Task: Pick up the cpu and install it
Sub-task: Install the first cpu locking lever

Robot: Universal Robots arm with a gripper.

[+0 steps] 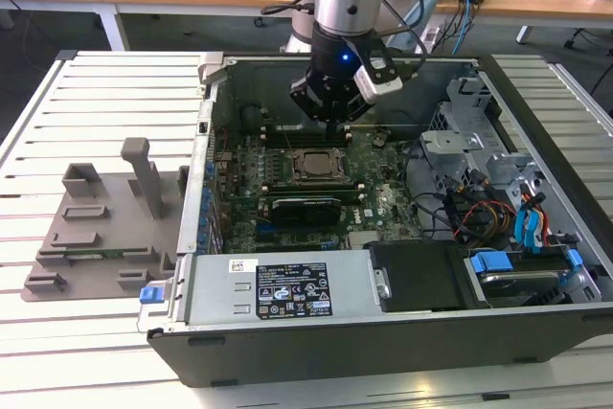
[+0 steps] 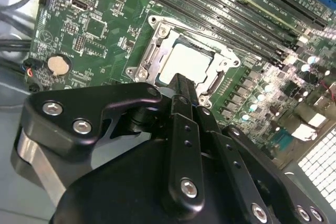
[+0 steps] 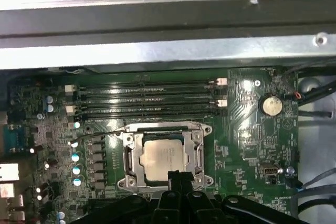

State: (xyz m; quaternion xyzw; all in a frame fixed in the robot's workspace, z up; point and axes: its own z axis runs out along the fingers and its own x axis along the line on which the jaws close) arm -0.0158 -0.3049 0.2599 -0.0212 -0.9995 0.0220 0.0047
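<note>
Hovering over an open computer case [image 1: 536, 189], the arm's black tool [image 1: 330, 124] hangs just above the green circuit board [image 1: 378, 184], its tip close to the socket near the board's middle. The cpu [image 3: 164, 160] lies flat inside the metal socket frame [image 3: 128, 153], silver top facing up, and the frame surrounds it on all sides. In both wrist views the tool's fingers [image 2: 184, 98] appear drawn together into one narrow dark point, holding nothing. That point sits at the chip's 6 o'clock edge in the first wrist view, and whether it touches the metal cannot be told.

In the first wrist view a bank of long black memory slots [image 3: 147, 98] runs past the socket at 12 o'clock. A round coin battery [image 3: 270, 105] sits toward 2 o'clock from the chip, well apart from it. In the second wrist view the cpu [image 2: 186, 64] shows as a pale square just beyond the tool [image 2: 181, 88], and the coin battery [image 2: 58, 65] lies near 9 o'clock from it.

In the exterior view the case rests on a slatted white surface [image 1: 105, 112]. A grey plastic tray [image 1: 101, 237] with upright posts lies beside the case at 9 o'clock. Inside the case, at 3 o'clock from the board, coloured cables [image 1: 479, 213] and blue-handled drive bays [image 1: 522, 265] crowd the corner.
</note>
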